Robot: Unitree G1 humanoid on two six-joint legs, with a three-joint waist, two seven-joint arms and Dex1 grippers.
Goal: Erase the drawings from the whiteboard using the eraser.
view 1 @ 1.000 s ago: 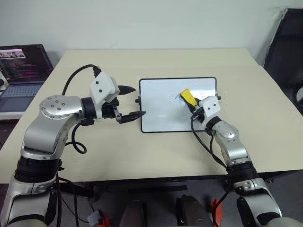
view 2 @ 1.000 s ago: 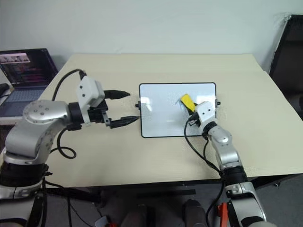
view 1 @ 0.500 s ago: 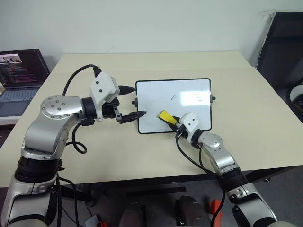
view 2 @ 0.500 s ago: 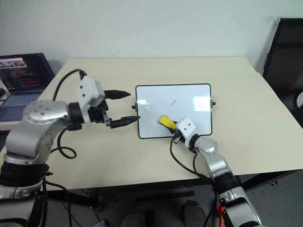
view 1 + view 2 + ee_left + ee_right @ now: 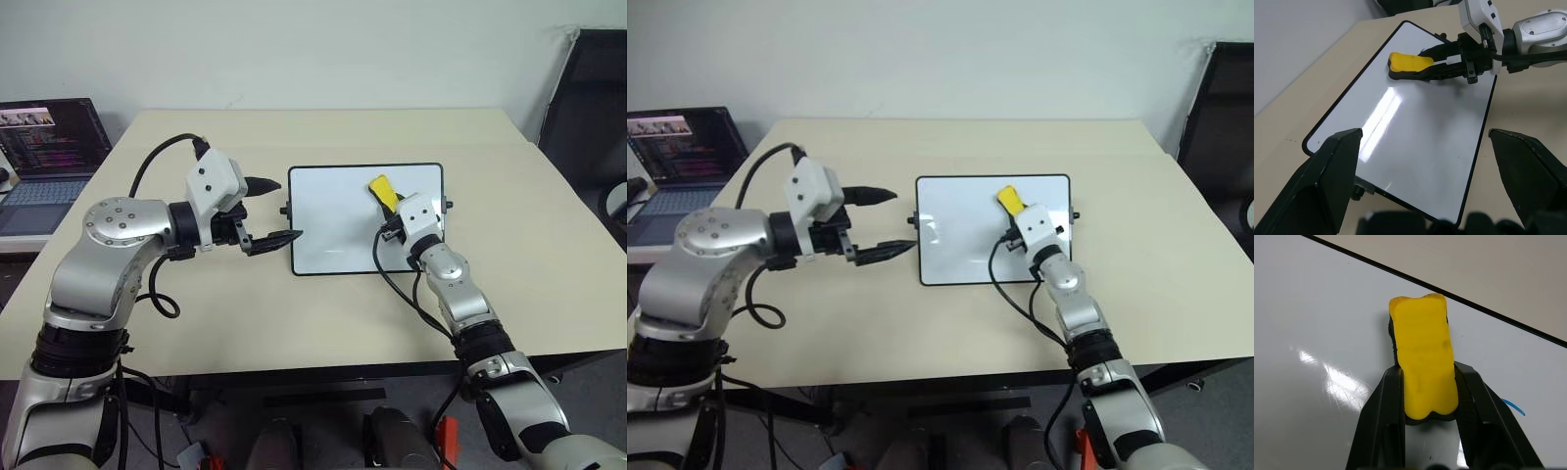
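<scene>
the right gripper [image 5: 1422, 406] is clamped on the small bright yellow block eraser [image 5: 1422, 362], pressed on the glossy white black-framed whiteboard [image 5: 333, 230] near its far edge. the left gripper [image 5: 272, 212] hangs spread wide, empty, beside the board's left edge.
</scene>
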